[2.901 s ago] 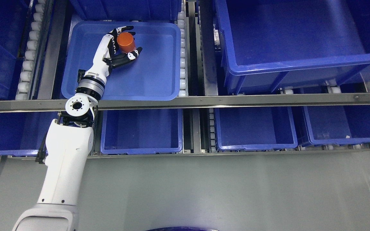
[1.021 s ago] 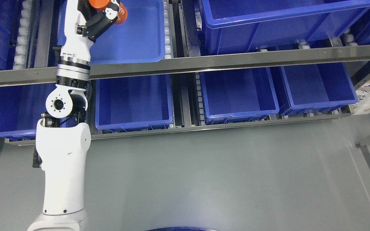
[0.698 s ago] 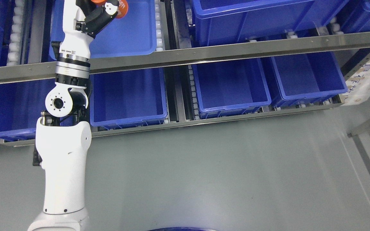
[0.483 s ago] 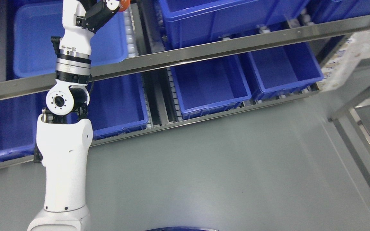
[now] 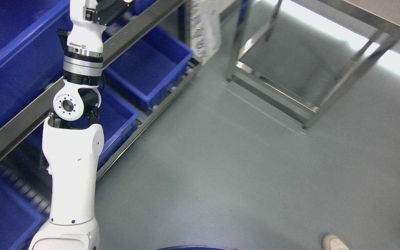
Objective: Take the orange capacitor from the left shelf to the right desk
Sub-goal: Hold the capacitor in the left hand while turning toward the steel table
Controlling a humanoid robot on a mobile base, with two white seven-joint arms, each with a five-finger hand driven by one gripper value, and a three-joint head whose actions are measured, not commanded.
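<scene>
Left arm (image 5: 71,173) raised upright, hand (image 5: 111,8) cut by top edge (fingers unseen).

floor (image 5: 221,166) open | shelf rail (image 5: 23,121) left; desk frame (image 5: 311,111) right

Even, cool light; glare streaks the floor (image 5: 377,52) at upper right, and motion blur softens the shelf (image 5: 19,128).

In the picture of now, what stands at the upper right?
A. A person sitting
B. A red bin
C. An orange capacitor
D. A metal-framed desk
D: the metal-framed desk stands on the grey floor at the upper right, its legs and crossbars showing.
</scene>
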